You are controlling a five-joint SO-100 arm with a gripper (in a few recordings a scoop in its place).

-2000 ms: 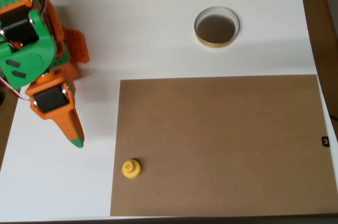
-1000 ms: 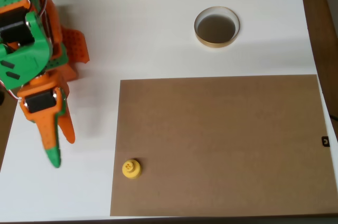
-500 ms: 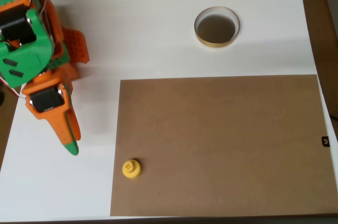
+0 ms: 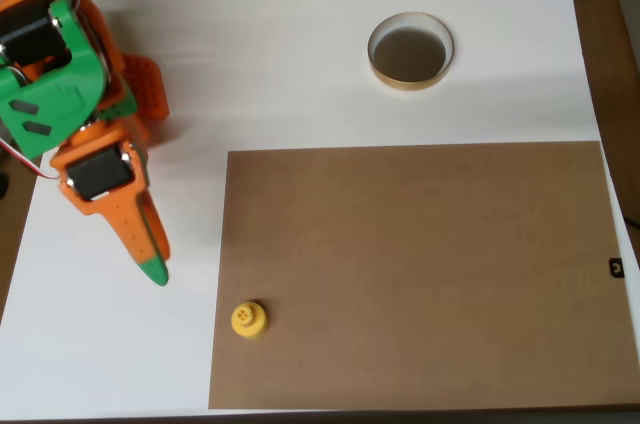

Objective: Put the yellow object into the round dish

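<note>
yellow piece on board corner, gripper apart from it

in the overhead view the small bright yellow plastic piece (image 4: pixel 248 319) is seen at the lower left corner of the flat brown board (image 4: pixel 420 274), knob upward. the small round dish with a pale tan rim (image 4: pixel 410 51) is set on the white table (image 4: pixel 280 44) beyond the board's far edge, well apart from the piece. the orange and green gripper (image 4: pixel 153 269) is held left of the board, above the piece in the picture, its jaws partly open, holding nothing.

The yellow object (image 4: pixel 248 319) was located on the brown mat's (image 4: pixel 420 274) lower-left corner. The gripper (image 4: pixel 152 269) was positioned nearby, apart, fingers partly open. The round dish (image 4: pixel 410 51) was positioned well apart.
</note>
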